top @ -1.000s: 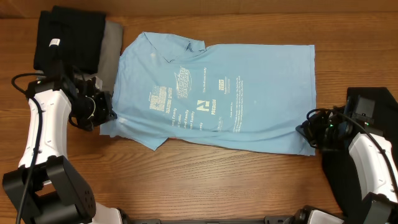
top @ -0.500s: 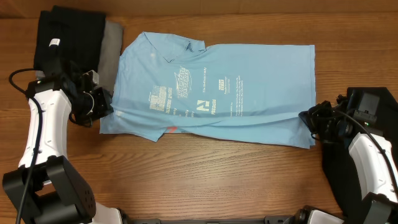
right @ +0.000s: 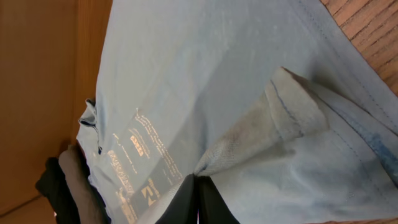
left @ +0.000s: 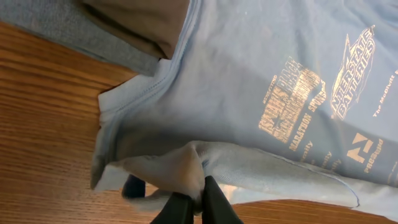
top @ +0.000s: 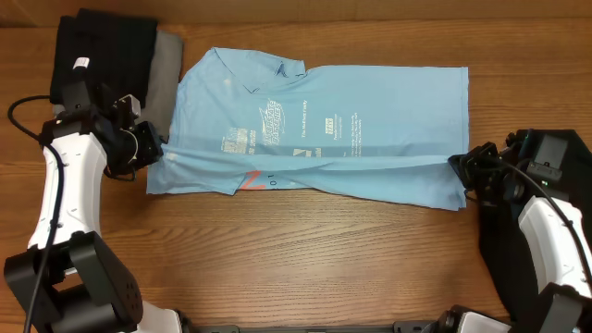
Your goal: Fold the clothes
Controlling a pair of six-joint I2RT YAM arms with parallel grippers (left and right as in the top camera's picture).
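Lengthwise, the sky-blue T-shirt (top: 370, 102) runs left to right across the wooden counter (top: 305, 268), with its collar end toward the robot's left, its straight hem toward the robot's right, and the printed side up. Its near long edge is turned over toward the far side. That edge forms a taut band stretched between the two tools, and a scrap of orange-red lettering shows on the doubled layer. The left tool (top: 153, 148) sits at the shirt's left end, clenched on a bunched fold of blue cloth. In its wrist view the dark fingers (left: 217, 208) pinch together with fabric gathered above them. The right tool (top: 460, 171) sits at the hem end, near the shirt's near right corner. It is likewise clamped on the shirt, with a rumpled flap of hem rising just beyond its closed tips. A folded black garment (top: 102, 55) lies at the far left corner on top of a grey garment (top: 165, 74), which touches the shirt's shoulder
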